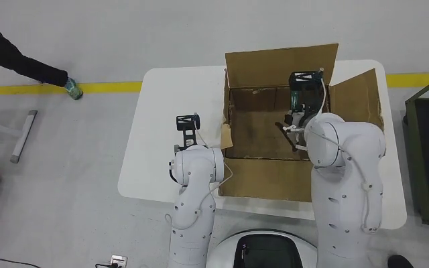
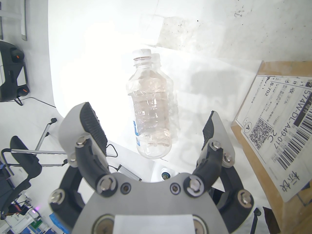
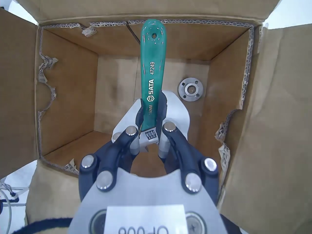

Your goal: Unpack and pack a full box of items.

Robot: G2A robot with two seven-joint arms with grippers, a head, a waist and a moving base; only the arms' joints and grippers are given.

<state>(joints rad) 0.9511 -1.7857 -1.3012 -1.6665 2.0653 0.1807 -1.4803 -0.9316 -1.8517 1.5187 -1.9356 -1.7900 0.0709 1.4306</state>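
Two arms work at a white tabletop in the top view. An open cardboard box stands on its right half with all four flaps folded outward. The right pincer hangs over the box's opening. The left pincer is above bare tabletop just beside the box's left wall.

In the left wrist view, the left pincer is released, its ribbed black pads spread wide. Below them a clear plastic bottle lies on its side on the tabletop, touching neither pad. Its white cap points away from the pincer, and a strip of blue print shows on one side, too little of it to read. Off to the side is the box's outer wall, which bears a white shipping label with barcodes, a square code and lines of black print.

In the right wrist view, the right pincer is clenched on an adjustable wrench, gripping it near the metal head. The glossy green handle carries white lettering and a small logo, and it points away from the pincer. On the box floor, near a wall and well apart from the wrench, lies a round metal flange with a centre hole and small bolt holes. The box's top edges are torn and ragged.
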